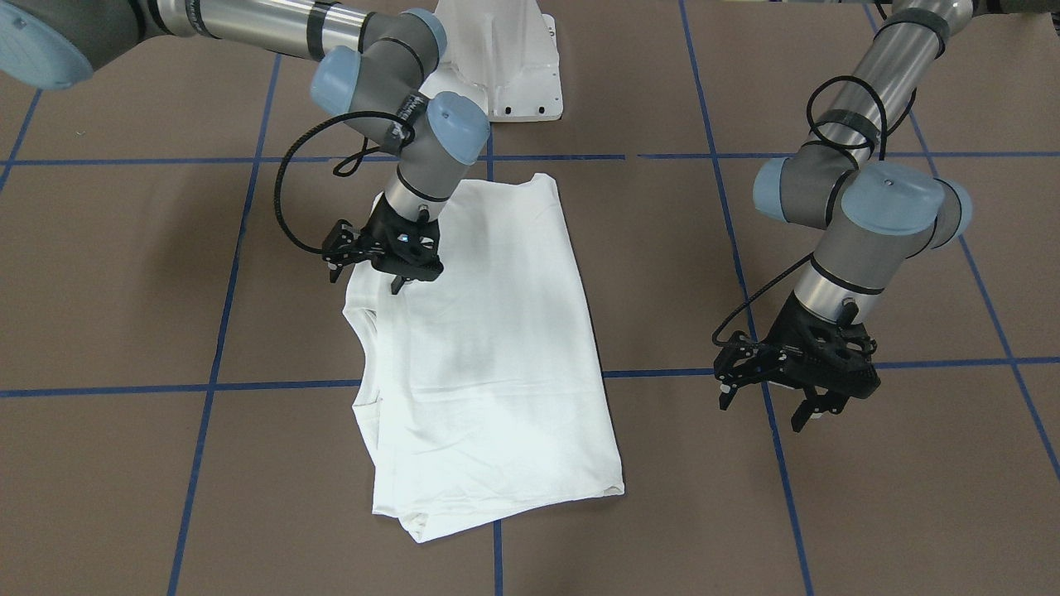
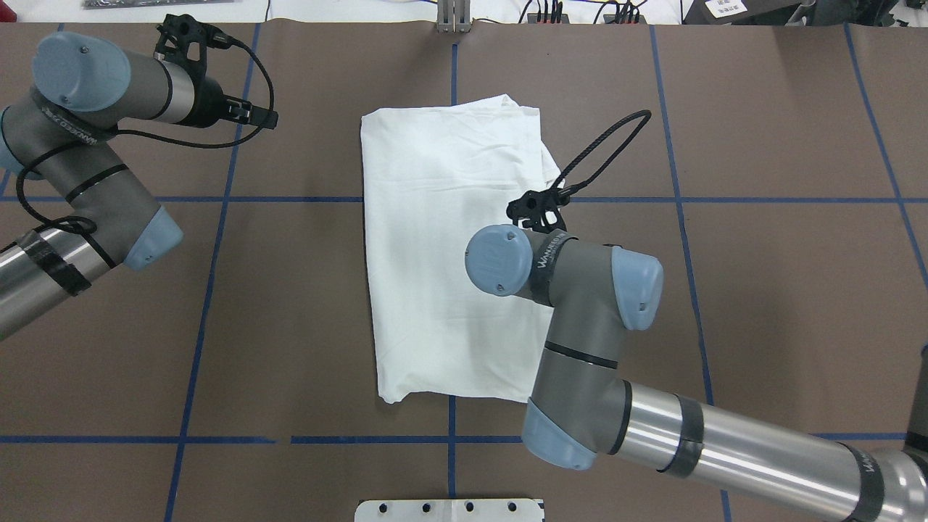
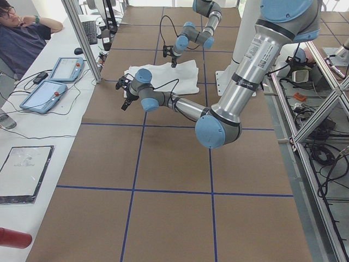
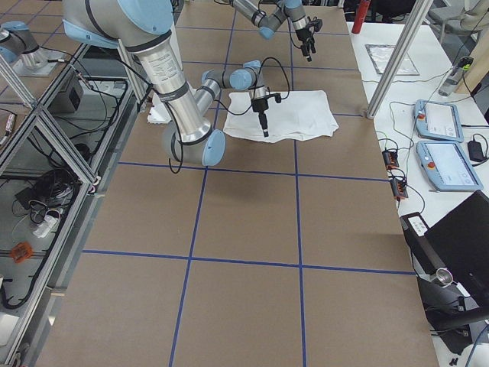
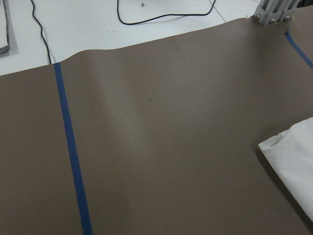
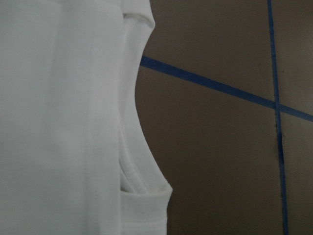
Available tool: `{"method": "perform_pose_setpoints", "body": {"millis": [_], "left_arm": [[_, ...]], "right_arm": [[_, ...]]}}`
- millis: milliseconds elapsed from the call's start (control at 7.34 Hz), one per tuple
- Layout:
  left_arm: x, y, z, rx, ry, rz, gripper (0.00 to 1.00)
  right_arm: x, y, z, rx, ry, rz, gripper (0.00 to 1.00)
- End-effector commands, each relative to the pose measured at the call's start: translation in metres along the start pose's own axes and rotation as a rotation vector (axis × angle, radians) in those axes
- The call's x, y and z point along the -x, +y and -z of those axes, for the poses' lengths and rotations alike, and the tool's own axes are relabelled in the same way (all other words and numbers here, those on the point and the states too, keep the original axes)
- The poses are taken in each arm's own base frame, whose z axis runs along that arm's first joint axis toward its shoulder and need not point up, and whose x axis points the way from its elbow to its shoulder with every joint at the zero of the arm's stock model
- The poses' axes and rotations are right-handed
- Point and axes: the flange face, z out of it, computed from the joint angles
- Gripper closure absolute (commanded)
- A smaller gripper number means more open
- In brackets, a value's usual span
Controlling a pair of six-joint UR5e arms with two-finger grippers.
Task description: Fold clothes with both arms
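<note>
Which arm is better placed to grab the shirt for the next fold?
Right. The right tool is open over the shirt's collar-side edge. The left tool, also open, hangs over bare table, well clear of the cloth.

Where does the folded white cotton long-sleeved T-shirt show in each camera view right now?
Front-facing: folded white cotton T-shirt at centre, slightly left.
Overhead: centre.
Exterior left: upper middle, far along the table.
Exterior right: upper middle.
Left wrist: one corner only, lower right edge.
Right wrist: fills the left half.
Shared landmark: blue tape line passing under it.
</note>
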Motion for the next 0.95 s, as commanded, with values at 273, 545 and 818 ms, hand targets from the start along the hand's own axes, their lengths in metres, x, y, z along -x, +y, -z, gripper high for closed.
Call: {"method": "perform_pose_setpoints", "body": {"millis": [273,545,818], "left_arm": [[-0.018,-0.004,0.012,-0.017,0.033,0.036,0.00],[-0.105,0.033,0.025,0.036,0.168,0.167,0.00],[-0.170,0.111,0.070,0.117,0.295,0.304,0.00]], "right_arm": [[-0.085,-0.006,0.036,-0.079,-0.087,0.032,0.00],[-0.120,0.005,0.099,-0.080,-0.312,-0.036,0.00],[-0.150,0.034,0.086,-0.133,-0.507,-0.139,0.00]]}}
